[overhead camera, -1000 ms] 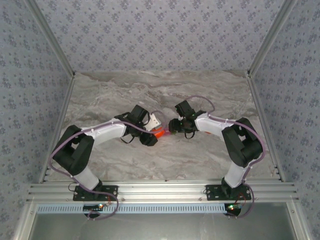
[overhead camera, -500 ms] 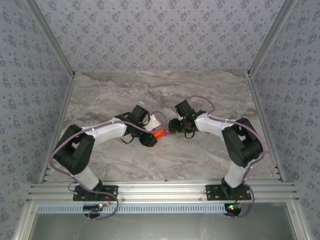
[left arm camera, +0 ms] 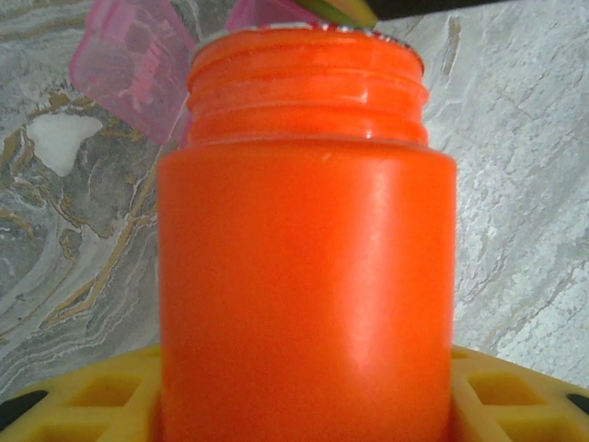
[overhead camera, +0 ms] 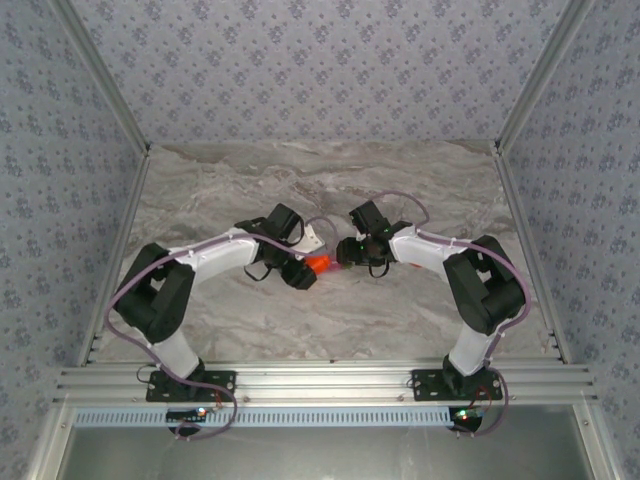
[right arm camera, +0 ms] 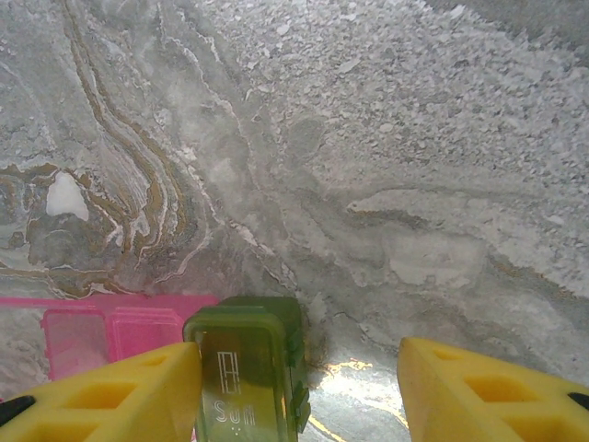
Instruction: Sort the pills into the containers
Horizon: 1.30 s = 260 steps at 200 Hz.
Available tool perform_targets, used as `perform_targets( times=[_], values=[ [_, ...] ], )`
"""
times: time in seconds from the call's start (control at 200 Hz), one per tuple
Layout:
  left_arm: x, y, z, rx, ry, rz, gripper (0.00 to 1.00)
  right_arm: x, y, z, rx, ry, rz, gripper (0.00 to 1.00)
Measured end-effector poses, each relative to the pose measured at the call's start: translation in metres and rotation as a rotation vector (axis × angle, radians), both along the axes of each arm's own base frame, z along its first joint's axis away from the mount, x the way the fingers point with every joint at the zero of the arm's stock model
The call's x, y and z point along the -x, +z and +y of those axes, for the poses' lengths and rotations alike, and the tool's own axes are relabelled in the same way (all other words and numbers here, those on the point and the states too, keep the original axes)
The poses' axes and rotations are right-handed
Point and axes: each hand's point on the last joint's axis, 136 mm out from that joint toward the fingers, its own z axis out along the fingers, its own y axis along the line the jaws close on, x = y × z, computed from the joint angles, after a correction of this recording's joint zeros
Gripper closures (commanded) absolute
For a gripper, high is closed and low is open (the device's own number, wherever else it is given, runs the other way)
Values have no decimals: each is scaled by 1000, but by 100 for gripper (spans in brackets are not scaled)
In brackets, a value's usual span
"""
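The two arms meet over the middle of the marbled table (overhead camera: 200, 200). The left gripper (overhead camera: 303, 272) is clamped on an orange bottle (left arm camera: 304, 258). In the left wrist view the bottle body sits between the yellow fingers (left arm camera: 92, 396), in contact with both, with its threaded neck exposed and pointing away from the wrist. From above, the bottle lies tipped over between the two grippers, with its neck toward the right gripper (right arm camera: 296, 368). The right gripper's jaws stand apart. The containers rest on the table just beyond the bottle mouth, at the right gripper's tips. The olive-green compartment (right arm camera: 244, 368), lid marked "SUN", lies in the gap between the right gripper's jaws. It sits just beside the finger on the left of the right wrist view and clear of the other, with bare table showing between them. The pink compartment (right arm camera: 110, 336) is joined to it on the side away from that gap. A translucent pink flap (left arm camera: 133, 64) shows behind the bottle neck in the left wrist view. Whether the olive-green compartment touches the nearer finger cannot be determined.
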Motion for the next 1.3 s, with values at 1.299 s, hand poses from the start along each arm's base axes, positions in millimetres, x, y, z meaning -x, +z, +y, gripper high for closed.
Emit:
perform_targets(
  times=[1.299],
  values=[
    [-3, -4, 4, -90, 10, 70, 100, -1, 1, 1, -4, 0, -5, 40]
  ],
)
